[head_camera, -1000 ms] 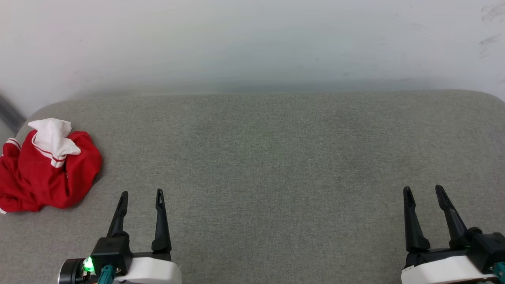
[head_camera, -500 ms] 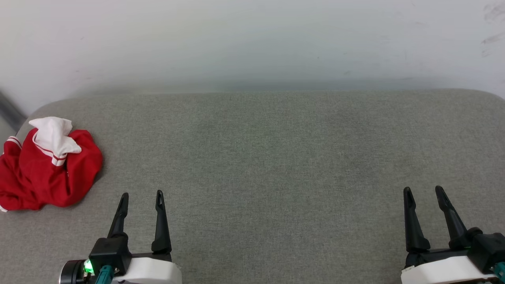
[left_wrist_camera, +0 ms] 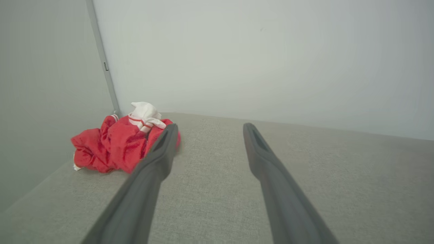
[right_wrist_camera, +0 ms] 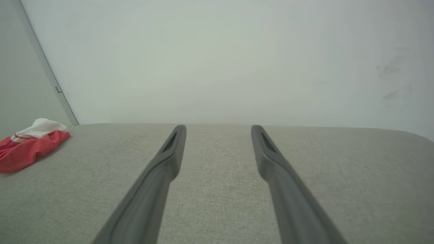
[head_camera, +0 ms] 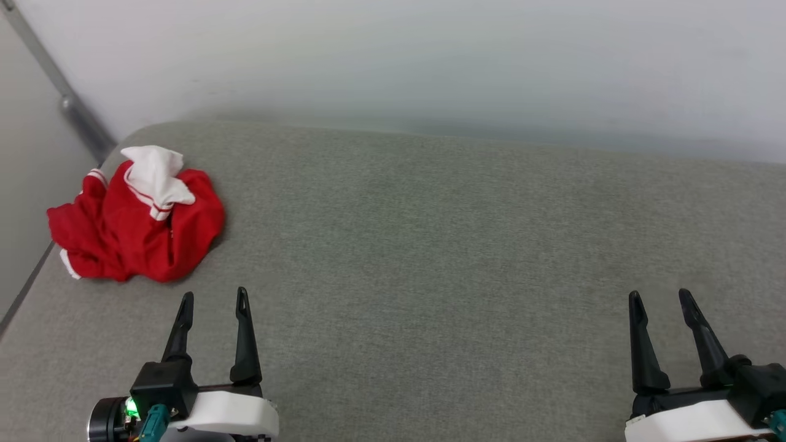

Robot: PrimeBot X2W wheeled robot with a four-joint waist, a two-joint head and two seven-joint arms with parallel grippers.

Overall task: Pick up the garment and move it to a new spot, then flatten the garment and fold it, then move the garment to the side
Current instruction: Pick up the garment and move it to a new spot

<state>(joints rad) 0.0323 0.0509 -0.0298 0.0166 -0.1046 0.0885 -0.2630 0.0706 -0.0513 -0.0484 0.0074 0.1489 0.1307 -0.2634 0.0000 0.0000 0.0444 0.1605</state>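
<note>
Garment (head_camera: 138, 227), where is it?
Crumpled at the pad's (head_camera: 430, 258) far-left corner, near my left gripper (head_camera: 212, 296); right gripper (head_camera: 660, 294) well apart. Both gape, empty. I'd pinch the red bulk, not the loose white sleeve (head_camera: 156, 175)
Anything changed?
Only my head camera swung left; garment lies as before

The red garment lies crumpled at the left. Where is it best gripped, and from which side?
Probably the white sleeve bunched on top of the garment: it stands up as a ridge that two fingers can pinch. Come from above and from the near right side, where the open left gripper is, closest to the heap.
</note>
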